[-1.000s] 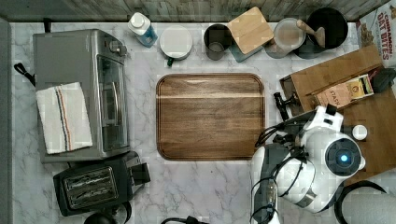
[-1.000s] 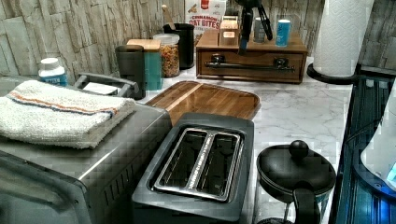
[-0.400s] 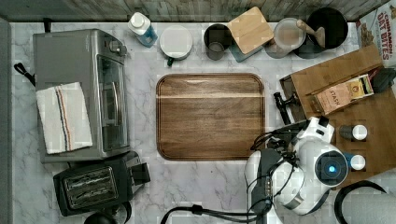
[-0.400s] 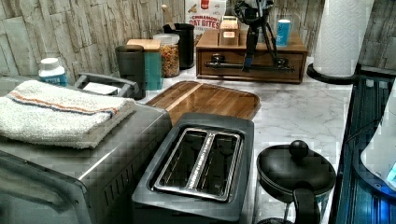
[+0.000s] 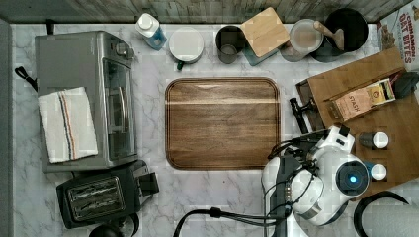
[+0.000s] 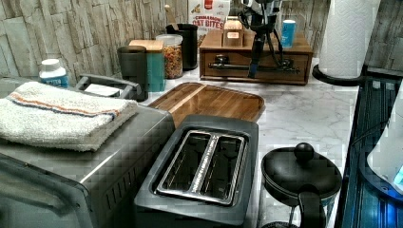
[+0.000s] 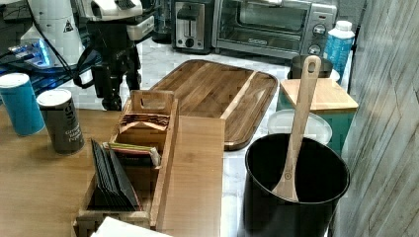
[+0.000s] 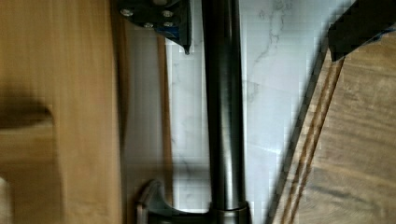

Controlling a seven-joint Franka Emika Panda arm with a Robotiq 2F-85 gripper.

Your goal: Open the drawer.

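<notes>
Left view is showing the drawer [image 6: 256, 66] at upper centre, looking shut. The gripper [image 6: 255, 71] is straddling its black bar handle [image 8: 223, 107], fingers [image 8: 177, 25] spread and not clamped. Gripping and pulling remain.

top view: straight down over the tabletop [image 5: 148, 98]
left view: low, from the toaster [image 6: 202, 168] end
right view: opposite end
wrist view: close on the drawer [image 8: 56, 93] handle [image 8: 223, 102]
shared: wooden board [image 5: 222, 123]
</notes>
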